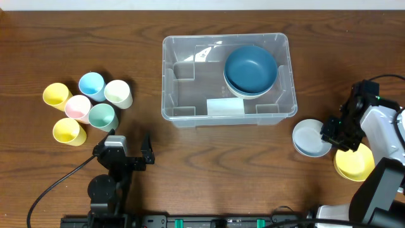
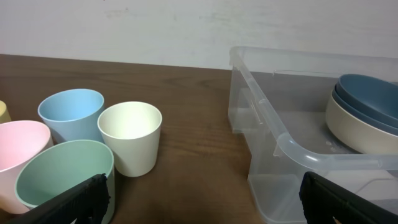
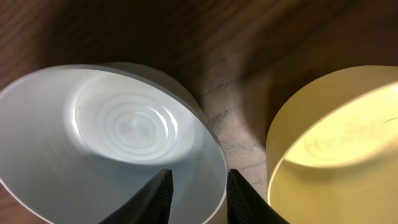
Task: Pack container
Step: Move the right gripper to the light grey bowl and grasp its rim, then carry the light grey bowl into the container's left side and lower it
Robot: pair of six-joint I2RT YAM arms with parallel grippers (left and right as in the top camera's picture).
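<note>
right tool (image 3: 199, 196) unclenched astride smooth round pale bowl (image 3: 124, 124) rim, left tool (image 2: 206, 200) released

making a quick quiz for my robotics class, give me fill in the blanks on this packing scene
1. The top bowl in the container is ____.
2. Left of the container stand ____ cups.
3. The right tool straddles the white bowl at its rim; the neighbouring bowl is ____.
4. The left tool has its jaws ____.
Missing words: blue; six; yellow; open.
</note>
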